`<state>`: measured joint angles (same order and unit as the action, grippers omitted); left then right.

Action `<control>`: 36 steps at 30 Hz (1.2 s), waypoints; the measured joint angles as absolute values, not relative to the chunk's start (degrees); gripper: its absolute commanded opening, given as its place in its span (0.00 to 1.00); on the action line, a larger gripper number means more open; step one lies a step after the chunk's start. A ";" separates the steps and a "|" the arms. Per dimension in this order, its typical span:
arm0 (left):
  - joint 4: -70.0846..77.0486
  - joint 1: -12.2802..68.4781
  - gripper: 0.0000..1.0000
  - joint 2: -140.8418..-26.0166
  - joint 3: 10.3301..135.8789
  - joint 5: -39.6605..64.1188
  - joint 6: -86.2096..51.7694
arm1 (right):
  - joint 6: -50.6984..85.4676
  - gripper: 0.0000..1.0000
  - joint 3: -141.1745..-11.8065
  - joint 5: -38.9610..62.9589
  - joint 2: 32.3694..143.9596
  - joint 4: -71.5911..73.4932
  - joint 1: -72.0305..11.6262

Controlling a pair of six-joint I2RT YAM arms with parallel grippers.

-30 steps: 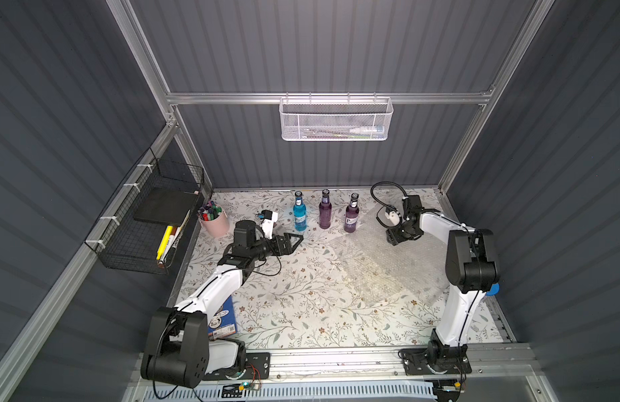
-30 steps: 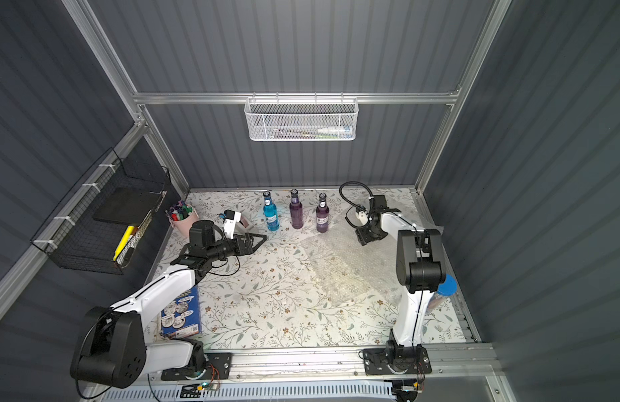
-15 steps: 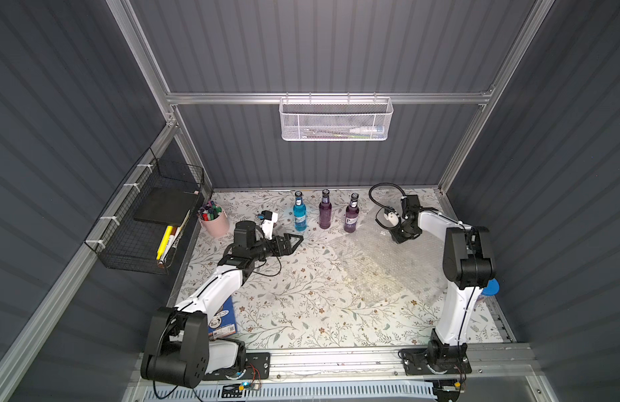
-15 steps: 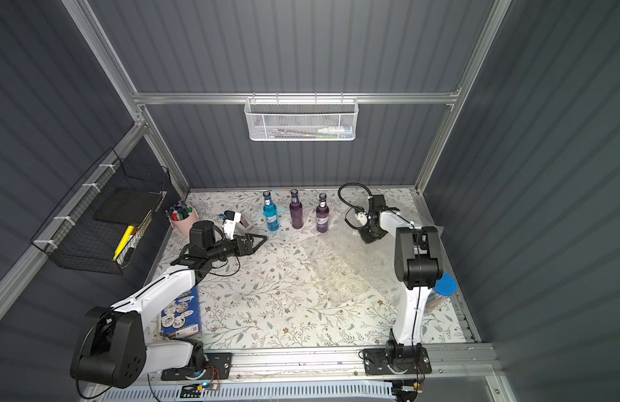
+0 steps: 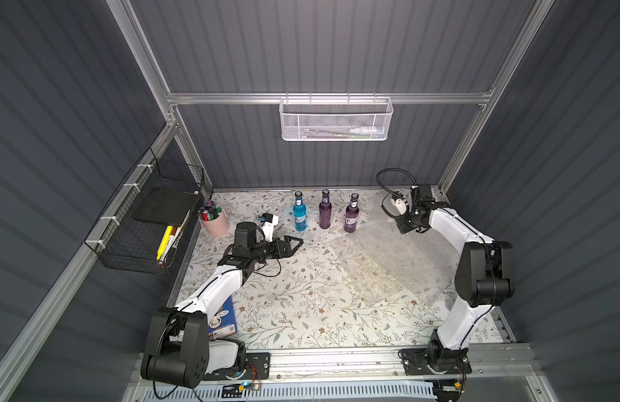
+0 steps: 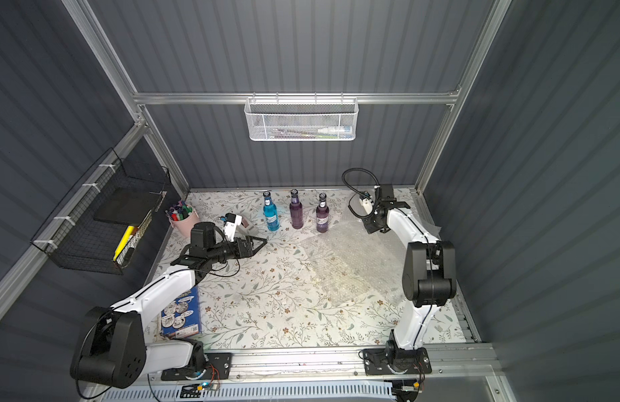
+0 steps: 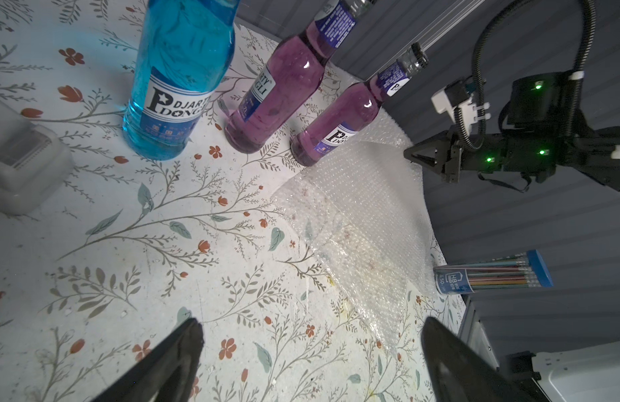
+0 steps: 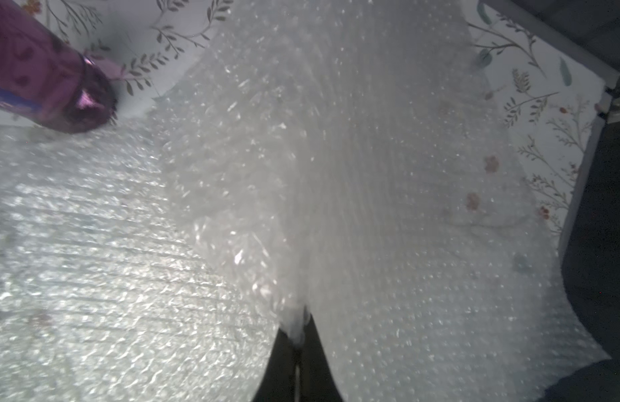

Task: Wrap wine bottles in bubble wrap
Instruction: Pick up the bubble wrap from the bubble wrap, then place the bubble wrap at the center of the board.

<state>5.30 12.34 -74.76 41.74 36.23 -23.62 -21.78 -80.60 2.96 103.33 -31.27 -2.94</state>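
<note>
Three wine bottles stand upright in a row near the back wall: a blue one (image 5: 299,215) (image 7: 176,87) and two purple ones (image 5: 325,214) (image 5: 351,217) (image 7: 339,128). The bubble wrap (image 5: 388,264) (image 7: 353,215) lies on the table's right half, its far corner by the right purple bottle (image 8: 40,87). My right gripper (image 5: 407,229) (image 8: 298,330) is shut on the far edge of the bubble wrap (image 8: 371,174), pinching it into a raised fold. In front of the blue bottle my left gripper (image 5: 296,242) (image 7: 312,323) hovers open and holds nothing.
A pink cup of markers (image 5: 214,221) stands back left, with a grey box (image 7: 19,167) near it. At the right edge lies a blue-lidded tube of pencils (image 7: 493,275). A booklet (image 5: 223,318) lies front left. A black wire basket (image 5: 152,222) hangs on the left wall.
My right gripper has closed on the far edge of the bubble wrap and shifted slightly toward the back. The left arm has not moved.
</note>
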 measured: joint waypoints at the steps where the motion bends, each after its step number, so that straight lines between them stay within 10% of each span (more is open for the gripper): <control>1: 4.71 12.34 0.99 -74.74 41.89 36.16 -23.57 | -21.02 0.03 -80.18 3.73 102.19 -31.57 -2.98; 21: -16.10 9.96 0.99 -69.21 52.62 29.21 -19.70 | 11.20 0.02 -63.40 18.44 71.13 -48.07 -31.27; 36: -29.19 7.05 0.99 -65.69 57.78 18.79 -18.22 | 47.00 0.05 -80.82 19.77 100.51 -30.35 -53.08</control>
